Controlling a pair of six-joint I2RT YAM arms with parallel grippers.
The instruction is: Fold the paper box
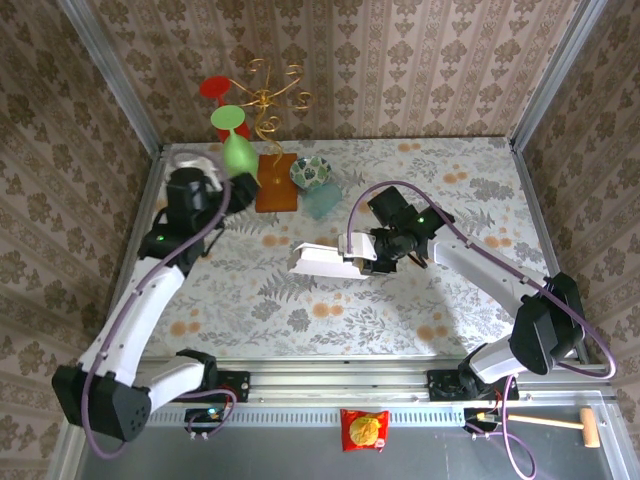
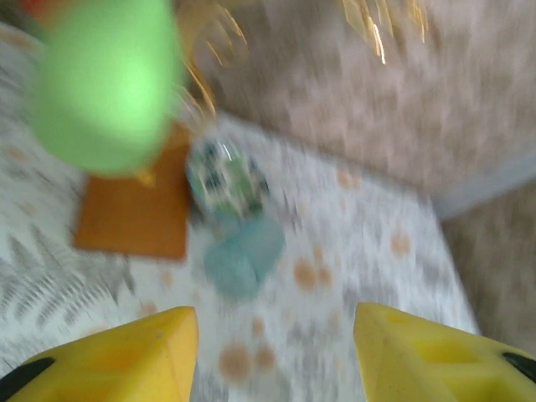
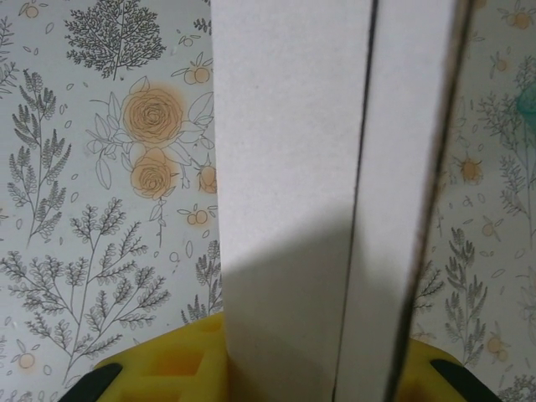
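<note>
The pale grey-white thin cardboard paper box lay near the middle of the floral-patterned counter, well apart from the other objects at the far edge. As far as could be judged, the fold was at an early stage. The overhead view showed a mostly flat piece with one panel angled up along a crease, and nothing yet like a closed box. The right wrist view showed two plain panels running side by side away from the camera, parted by a thin dark line that could have been a slit or a crease. No flap looked tucked into a slot, so raising the walls and locking the flaps probably made up most of what was left.

The right hand had the box by its right-hand end, its yellow fingers closed onto the cardboard from either side with the sheet pinched between them. Whether the far end of the box rested on the counter or hung just above it could not be told.

The left hand was about half open with nothing between its yellow fingers. It hovered near the far left of the counter, facing a brown wooden board, a patterned bowl and a teal cup, and touched none of them. That view was blurred.
</note>
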